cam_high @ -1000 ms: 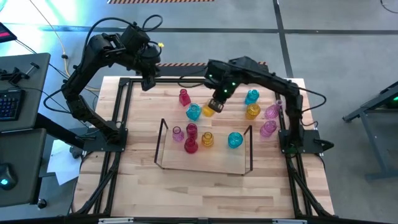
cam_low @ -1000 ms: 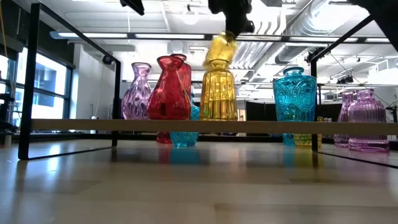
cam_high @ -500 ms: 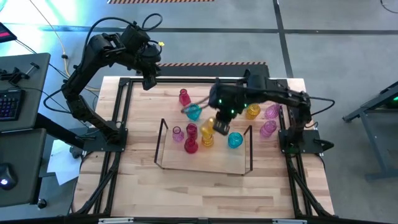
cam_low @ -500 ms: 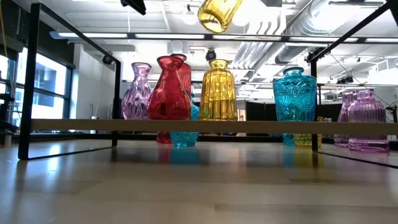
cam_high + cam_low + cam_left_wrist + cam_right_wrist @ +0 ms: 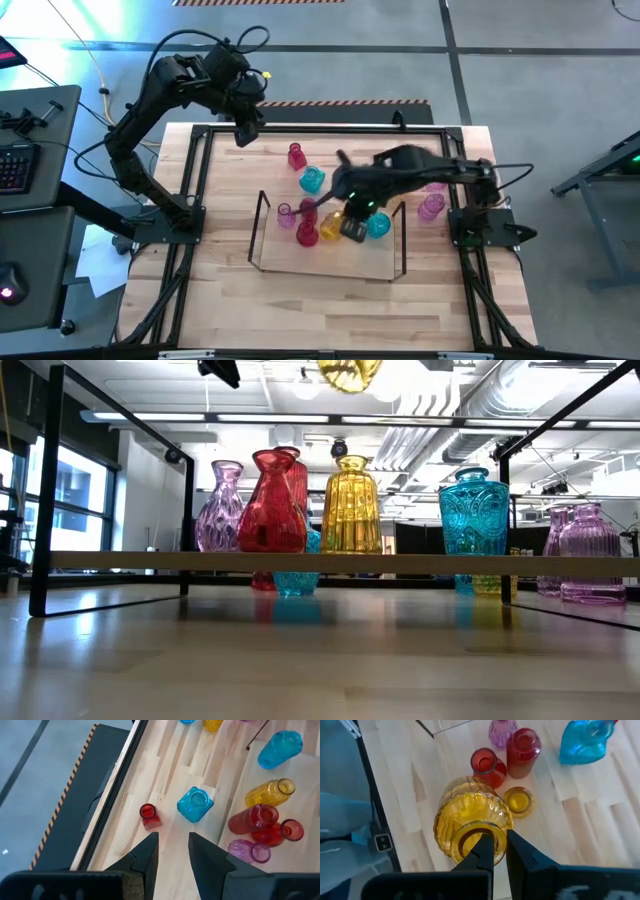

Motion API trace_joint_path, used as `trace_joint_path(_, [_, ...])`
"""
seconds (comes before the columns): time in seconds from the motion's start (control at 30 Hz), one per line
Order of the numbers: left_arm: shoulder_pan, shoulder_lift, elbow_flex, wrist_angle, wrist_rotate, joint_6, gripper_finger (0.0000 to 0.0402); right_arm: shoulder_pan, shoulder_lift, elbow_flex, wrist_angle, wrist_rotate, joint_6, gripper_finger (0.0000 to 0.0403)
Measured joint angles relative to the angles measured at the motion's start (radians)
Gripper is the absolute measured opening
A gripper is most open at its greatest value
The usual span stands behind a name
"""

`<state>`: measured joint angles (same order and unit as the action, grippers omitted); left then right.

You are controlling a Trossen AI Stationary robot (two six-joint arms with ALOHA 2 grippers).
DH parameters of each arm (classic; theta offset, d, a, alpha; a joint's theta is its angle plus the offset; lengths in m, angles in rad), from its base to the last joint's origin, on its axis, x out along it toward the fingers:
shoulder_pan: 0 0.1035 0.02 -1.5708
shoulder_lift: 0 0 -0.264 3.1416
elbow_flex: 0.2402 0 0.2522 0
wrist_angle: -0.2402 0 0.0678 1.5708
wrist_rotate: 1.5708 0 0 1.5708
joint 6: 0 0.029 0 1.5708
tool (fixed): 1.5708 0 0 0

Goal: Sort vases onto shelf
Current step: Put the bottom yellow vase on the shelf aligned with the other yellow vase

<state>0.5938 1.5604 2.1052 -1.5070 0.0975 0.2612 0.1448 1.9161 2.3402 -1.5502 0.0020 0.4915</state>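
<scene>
My right gripper (image 5: 352,228) hangs over the middle of the shelf (image 5: 330,258), shut on a yellow vase (image 5: 470,822). In the low view only that vase's bottom (image 5: 348,372) shows, high above the shelf board (image 5: 300,563). On the shelf stand a purple vase (image 5: 220,508), two red vases (image 5: 270,505), a yellow vase (image 5: 351,508) and a cyan vase (image 5: 474,512). A red vase (image 5: 148,815) and a cyan vase (image 5: 195,805) stand on the table behind the shelf. My left gripper (image 5: 172,852) is open and holds nothing, high over the table's far left corner. My right gripper holds the yellow vase by the rim of its mouth (image 5: 485,836). One finger (image 5: 484,851) reaches inside the mouth and the other (image 5: 519,854) lies outside, with the glass wall pinched between them. The fingers come steeply from above. The vase hangs below them, clear of the shelf.
Pink vases (image 5: 432,207) stand on the table right of the shelf, near the right arm's base. Thin dark upright frames (image 5: 262,228) (image 5: 403,240) close the shelf's two short ends. The black metal frame (image 5: 200,200) runs around the wooden table.
My right gripper has carried the yellow vase from behind the shelf toward the table's near edge, until it hangs over the shelf's middle. The vase has risen, so that only its bottom shows at the top of the low view.
</scene>
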Motion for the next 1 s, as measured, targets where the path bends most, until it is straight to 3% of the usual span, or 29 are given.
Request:
trace_joint_path(0.17, [0.002, 0.000, 0.000, 0.000, -0.014, 0.055, 0.0099, 0.032, 0.106, 0.000, 0.086, -0.045, 0.050, 0.0002])
trace_joint_path(0.57, [0.001, 0.000, 0.000, 0.000, -0.015, 0.039, 0.0099, 0.053, 0.201, -0.002, -0.008, -0.036, 0.163, 0.0002])
trace_joint_path(1.0, [0.001, 0.000, 0.000, 0.000, -0.014, 0.038, 0.0099, 0.063, 0.330, 0.000, -0.020, 0.009, 0.156, 0.0002])
